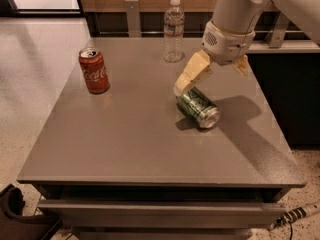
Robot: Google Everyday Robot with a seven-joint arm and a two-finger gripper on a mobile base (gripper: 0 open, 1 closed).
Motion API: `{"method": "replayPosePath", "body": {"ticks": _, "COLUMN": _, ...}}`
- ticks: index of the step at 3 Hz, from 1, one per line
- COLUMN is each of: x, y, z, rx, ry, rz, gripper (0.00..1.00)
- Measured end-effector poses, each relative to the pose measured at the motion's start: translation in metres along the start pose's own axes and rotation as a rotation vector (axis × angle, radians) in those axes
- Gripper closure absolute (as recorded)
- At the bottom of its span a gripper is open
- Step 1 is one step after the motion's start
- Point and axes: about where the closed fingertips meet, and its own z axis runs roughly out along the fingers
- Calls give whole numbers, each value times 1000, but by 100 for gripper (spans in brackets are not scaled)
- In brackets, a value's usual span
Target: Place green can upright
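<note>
Barely started: end effector [211, 80] spread and empty, green can [197, 107] on its side on the bench [125, 144] just beneath one fingertip [180, 88], grasping and righting yet to do.

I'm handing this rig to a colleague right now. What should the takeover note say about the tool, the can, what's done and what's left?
Tool: open and holding nothing, over the right rear part of the table. One finger reaches down to the far end of the green can; whether it touches cannot be told.
Green can: lying on its side, right of centre, silver end towards the front.
Also there: red can upright at the left, water bottle upright at the back.
Done: nothing yet.
Left: grasp the green can, stand it upright, release.
</note>
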Motion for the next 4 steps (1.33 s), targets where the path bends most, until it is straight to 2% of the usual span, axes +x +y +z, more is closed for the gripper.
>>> {"method": "replayPosePath", "body": {"ticks": 1, "x": 4, "y": 3, "z": 9, "rx": 23, "ry": -18, "rz": -30, "gripper": 0}}
{"method": "replayPosePath", "body": {"ticks": 2, "x": -2, "y": 13, "z": 23, "rx": 68, "ry": -56, "rz": -134, "gripper": 0}}
{"method": "replayPosePath", "body": {"ticks": 3, "x": -8, "y": 17, "z": 31, "rx": 83, "ry": -62, "rz": -187, "gripper": 0}}
{"method": "replayPosePath", "body": {"ticks": 4, "x": -13, "y": 19, "z": 40, "rx": 74, "ry": -40, "rz": -207, "gripper": 0}}
